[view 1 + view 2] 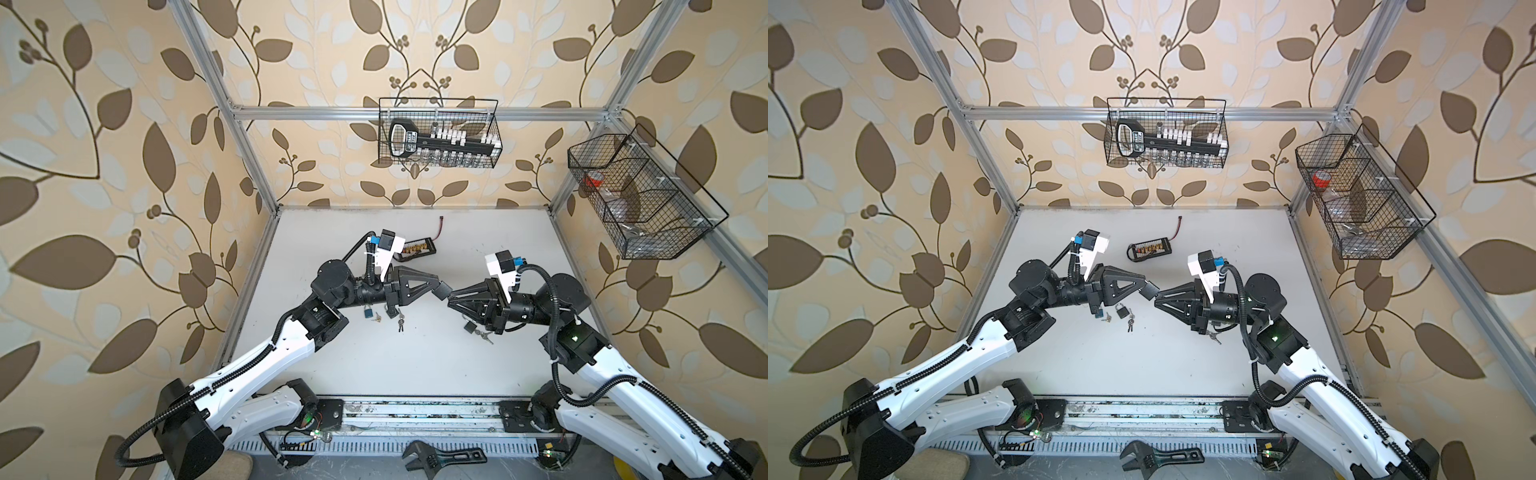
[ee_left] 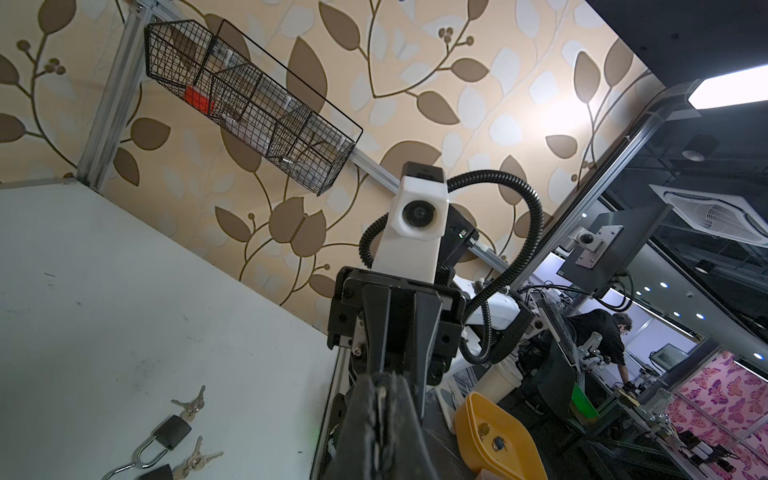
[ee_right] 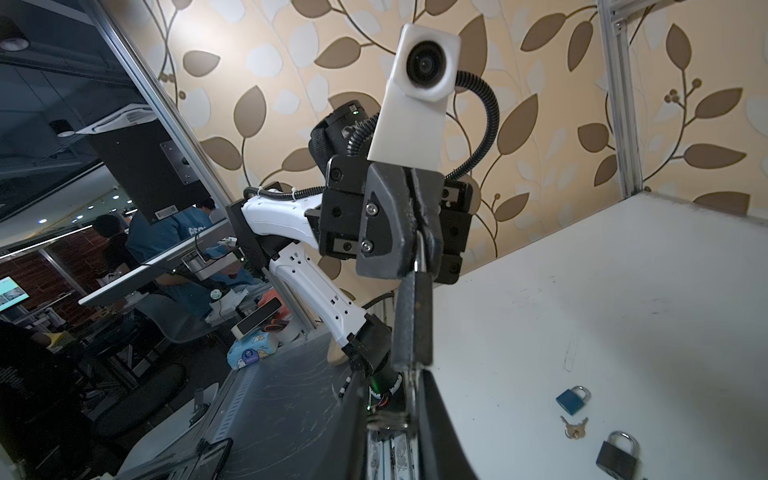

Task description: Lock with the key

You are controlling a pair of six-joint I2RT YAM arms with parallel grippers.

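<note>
Hanging over the table [image 1: 457, 374], the black padlock [image 3: 412, 320] is clamped by its shackle in the left gripper [image 3: 415, 257]. The right gripper [image 1: 452, 298] has narrow jaws at its bottom end, most likely gripping something. Blue padlock [image 3: 572, 400] and loose keys [image 3: 574, 428] lie nearby.

A black connector board [image 1: 417, 250] with gold sockets lies toward the far edge of the table [image 1: 415, 365], about midway along it. Its thin lead ends in a red plug [image 1: 441, 219]. A wire basket [image 1: 494, 124] hangs on the back rail and holds a black key-shaped rack [image 1: 432, 143] with white pieces. A divided basket [image 1: 665, 232] hangs past the right edge, with a red roll [image 1: 593, 179] in the compartment nearest the far corner. A black adjustable wrench [image 1: 442, 457] lies beyond the near edge.
</note>
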